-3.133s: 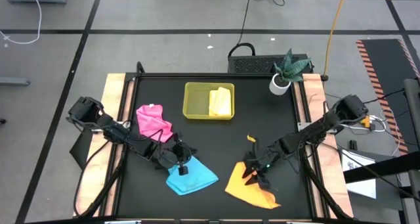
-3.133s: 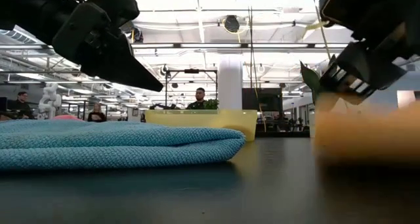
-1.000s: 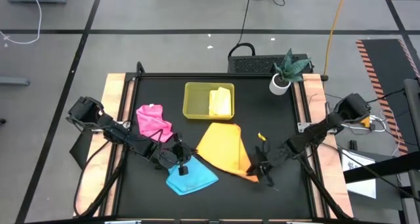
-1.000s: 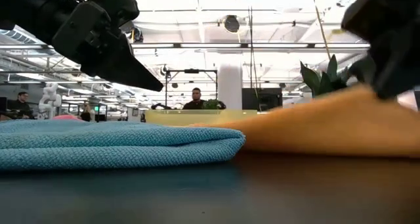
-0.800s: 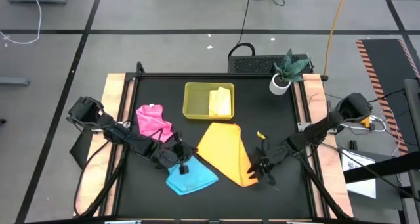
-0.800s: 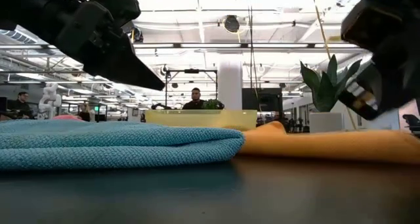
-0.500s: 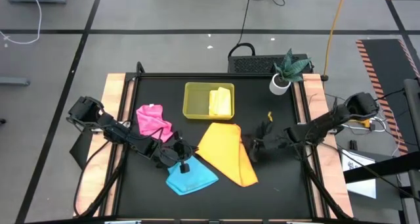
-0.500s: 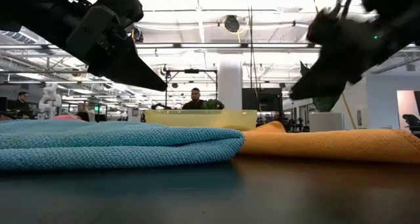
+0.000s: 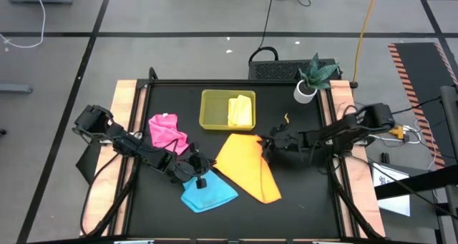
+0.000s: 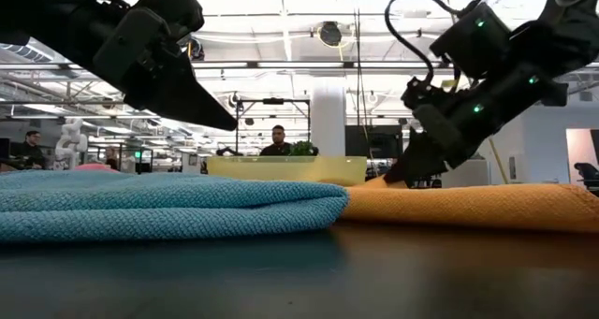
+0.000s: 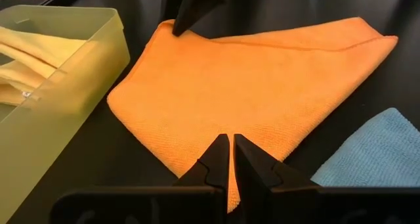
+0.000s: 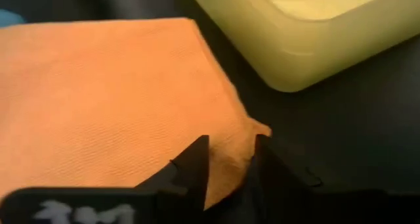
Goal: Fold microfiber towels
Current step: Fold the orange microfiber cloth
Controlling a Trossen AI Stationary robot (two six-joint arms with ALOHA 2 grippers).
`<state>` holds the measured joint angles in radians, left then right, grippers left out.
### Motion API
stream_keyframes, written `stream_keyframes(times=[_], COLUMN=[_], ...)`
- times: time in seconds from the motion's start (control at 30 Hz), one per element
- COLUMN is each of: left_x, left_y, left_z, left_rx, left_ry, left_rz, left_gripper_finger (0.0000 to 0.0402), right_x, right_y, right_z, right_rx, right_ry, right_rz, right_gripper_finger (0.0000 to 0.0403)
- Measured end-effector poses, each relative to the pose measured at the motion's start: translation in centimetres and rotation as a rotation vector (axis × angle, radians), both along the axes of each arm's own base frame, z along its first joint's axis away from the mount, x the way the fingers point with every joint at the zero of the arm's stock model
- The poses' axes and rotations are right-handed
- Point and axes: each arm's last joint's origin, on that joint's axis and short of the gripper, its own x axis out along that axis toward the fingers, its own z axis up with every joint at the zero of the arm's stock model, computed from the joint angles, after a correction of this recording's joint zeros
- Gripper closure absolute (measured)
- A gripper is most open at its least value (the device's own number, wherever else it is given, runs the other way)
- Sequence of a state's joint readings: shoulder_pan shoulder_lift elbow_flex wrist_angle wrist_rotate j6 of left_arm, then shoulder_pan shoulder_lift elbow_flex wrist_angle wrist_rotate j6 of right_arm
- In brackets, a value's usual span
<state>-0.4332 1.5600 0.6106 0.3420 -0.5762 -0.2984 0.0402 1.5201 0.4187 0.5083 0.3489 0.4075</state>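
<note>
The orange towel (image 9: 243, 165) lies folded and flat in the middle of the table. My right gripper (image 9: 264, 145) is open and reaches in from the right, slanting down. Its fingers stand on either side of the towel's far corner (image 12: 256, 129). My left gripper (image 9: 199, 176) is shut and hangs in the air above the blue towel (image 9: 215, 192), at the orange towel's near-left edge (image 11: 197, 165). The pink towel (image 9: 167, 132) lies crumpled at the left. The yellow towel (image 9: 241, 111) lies folded in the yellow-green tray (image 9: 207, 122). My right gripper has its fingertips (image 10: 393, 177) down at the orange towel's far corner (image 11: 169, 28), which lies on the table between the two fingers. Whether the fingers touch the cloth, I cannot tell.
A small potted plant (image 9: 311, 76) stands at the table's far right corner. The tray sits just beyond the orange towel's far corner. Wooden rails run along the table's left and right edges.
My right gripper has let go of the orange towel's near-right part, which dropped flat onto the table. It then swung toward the far edge along the towel's right side, turning to point left, and came down at the far corner.
</note>
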Motion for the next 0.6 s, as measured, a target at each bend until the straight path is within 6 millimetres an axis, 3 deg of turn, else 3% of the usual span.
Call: stream_keyframes(times=[0.23,0.43,0.6], left_x=[0.1,0.7,1.5], left_y=[0.0,-0.3,-0.1], left_z=[0.1,1.3,2.7], left_rx=[0.004,0.09,0.224], left_ry=[-0.009,-0.114,-0.221], left_rz=[-0.005,-0.076,-0.248], left_gripper_finger=[0.0376,0.0376,0.0375], right_x=[0.5,1.0,1.8], right_y=[0.1,1.7,3.5], right_z=[0.6,4.0,6.3], right_rx=[-0.007,-0.058,-0.09], right_ry=[-0.062,-0.222,-0.303], right_rz=[0.111,0.255,0.438], right_gripper_finger=[0.0394,0.0392,0.0399])
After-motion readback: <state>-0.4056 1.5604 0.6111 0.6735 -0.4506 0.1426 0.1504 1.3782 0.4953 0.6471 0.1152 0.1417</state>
